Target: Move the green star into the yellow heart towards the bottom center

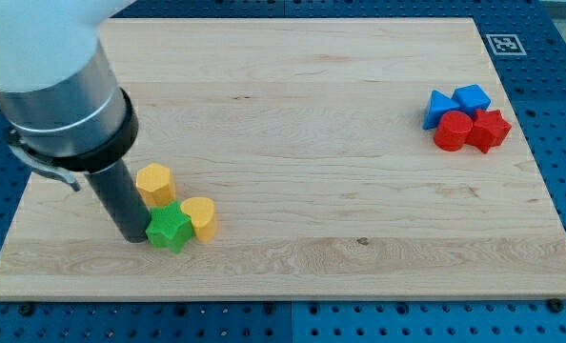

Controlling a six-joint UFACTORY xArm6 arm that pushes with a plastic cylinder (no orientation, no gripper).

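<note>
The green star [170,228] lies at the lower left of the wooden board [293,143]. It touches the yellow heart [200,217] on its right side. My tip [131,235] is down on the board right against the star's left side. A yellow hexagon block [154,183] sits just above the star, next to the rod.
A cluster at the view's upper right holds a blue triangle-like block [439,108], a blue block [472,97], a red cylinder [452,131] and a red star-like block [489,130]. The board's left edge runs well to the left of the rod.
</note>
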